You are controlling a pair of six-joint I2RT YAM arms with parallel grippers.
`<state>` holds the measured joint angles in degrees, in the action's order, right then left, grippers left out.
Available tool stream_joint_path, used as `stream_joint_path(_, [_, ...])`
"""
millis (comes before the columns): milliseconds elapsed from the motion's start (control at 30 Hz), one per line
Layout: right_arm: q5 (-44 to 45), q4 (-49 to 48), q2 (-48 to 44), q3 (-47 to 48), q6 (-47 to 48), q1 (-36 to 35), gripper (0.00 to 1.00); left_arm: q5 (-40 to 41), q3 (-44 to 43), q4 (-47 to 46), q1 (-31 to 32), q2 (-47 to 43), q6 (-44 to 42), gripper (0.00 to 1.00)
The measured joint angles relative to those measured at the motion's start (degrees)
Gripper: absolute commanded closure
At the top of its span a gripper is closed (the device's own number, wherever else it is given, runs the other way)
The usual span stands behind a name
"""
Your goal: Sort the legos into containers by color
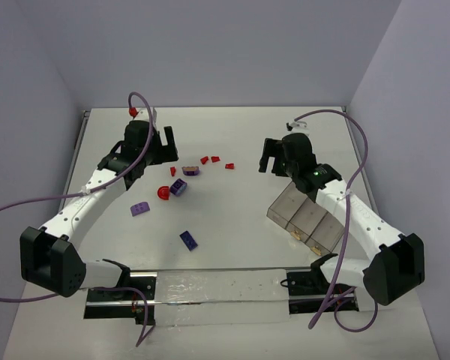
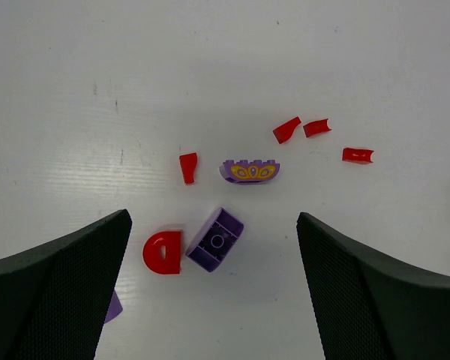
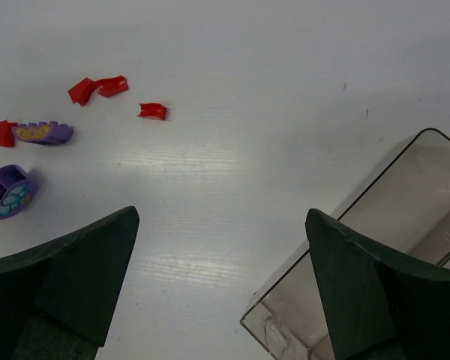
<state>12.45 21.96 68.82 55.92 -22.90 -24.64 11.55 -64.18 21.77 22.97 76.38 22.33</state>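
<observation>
**Both grippers open and empty above loose bricks; tray waits at right**

Overhead view: about ten bricks lie scattered on the white table, left of centre. The three-compartment tray sits apart from them on the right, slanted and partly under the right arm. No brick is plainly visible inside it, so the sorting looks barely begun. The left gripper hangs just beyond the cluster with its jaws spread wide, holding nothing, probably lined up for a first pick. The right gripper is just as wide open and empty near the tray's far end. A dark violet brick and a light purple brick lie nearer the arm bases.

Left wrist view: between the black fingers lie a red half-disc and a purple brick, almost touching. Beyond them are an arched purple piece and four small red pieces. The arch carries a yellow-orange printed ornament, not lettering.

Right wrist view: the tray's end compartment shows bottom right, just beside one finger, likely so that drops are short. The red and purple pieces lie well apart at the left. No brand or writing is readable anywhere.
</observation>
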Motion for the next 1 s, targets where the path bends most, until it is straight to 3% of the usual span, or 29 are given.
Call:
stream_joint_path(267, [-1.6, -0.1, 0.0, 0.0, 1.4, -0.7, 0.00, 0.5, 0.0, 0.2, 0.6, 0.0, -0.1, 0.01])
stream_joint_path(567, [-5.8, 0.4, 2.2, 3.7, 9.6, -2.9, 0.00, 0.9, 0.0, 0.3, 0.6, 0.0, -0.2, 0.01])
stream_joint_path(1000, [-16.9, 7.1, 22.5, 22.7, 34.7, -3.5, 0.00, 1.9, -2.2, 1.3, 1.1, -0.1, -0.2, 0.01])
